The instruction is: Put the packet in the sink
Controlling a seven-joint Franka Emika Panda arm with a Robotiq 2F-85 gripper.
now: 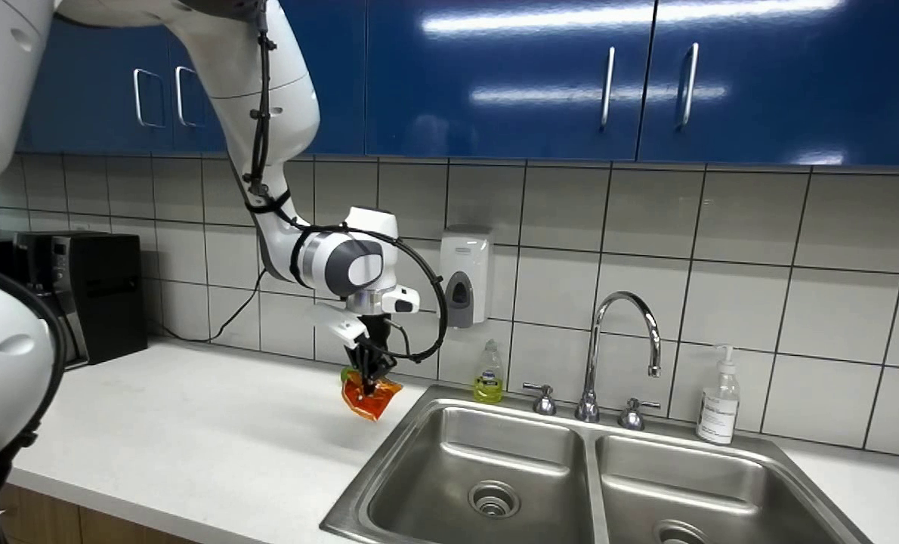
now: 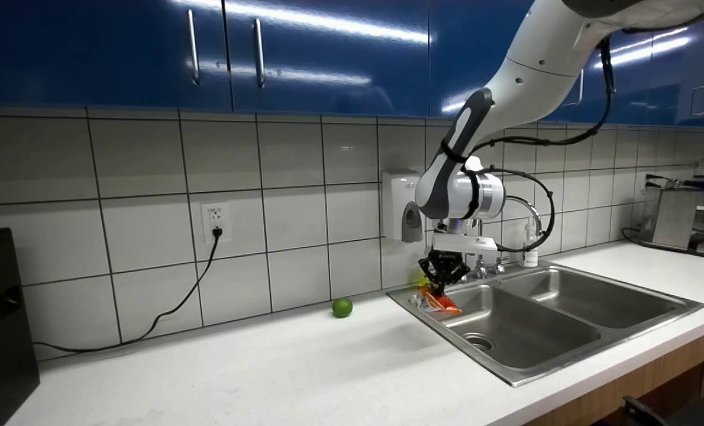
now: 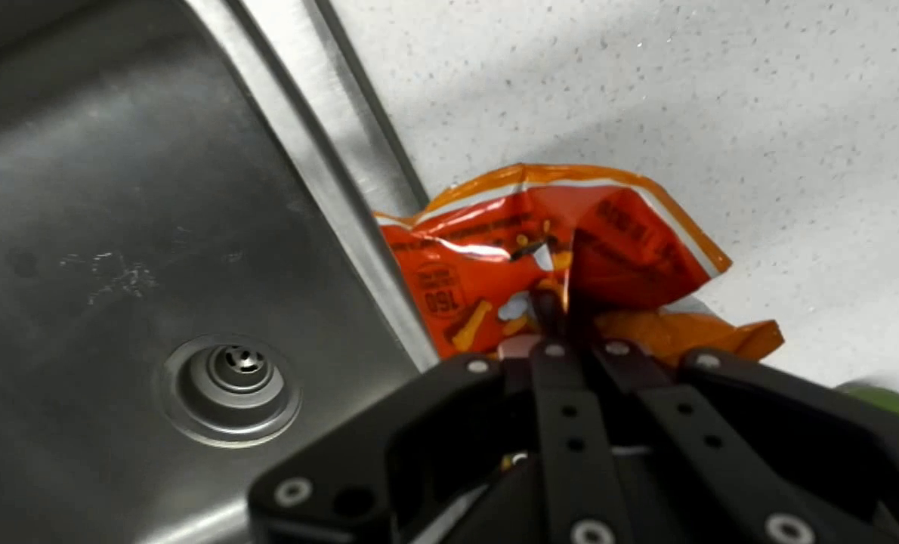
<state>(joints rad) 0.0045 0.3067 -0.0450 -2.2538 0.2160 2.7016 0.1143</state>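
Jaws of gripper (image 2: 439, 290) clenched on orange packet (image 3: 525, 249) above speckled countertop (image 1: 193, 423), beside steel sink (image 1: 390, 462); tiled wall (image 1: 563, 287) behind, blue cabinets (image 1: 510, 68) overhead.

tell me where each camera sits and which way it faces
An exterior view: seemingly near the sink, facing the tiled wall; arm and gripper at left.
An exterior view: seemingly nearer the black machine, facing the same wall; sink, arm and gripper at right.
Wrist view: on the wrist, looking down at packet, sink and counter; only the gripper shows.
Both exterior views share arm, gripper, packet, sink and wall dispenser.
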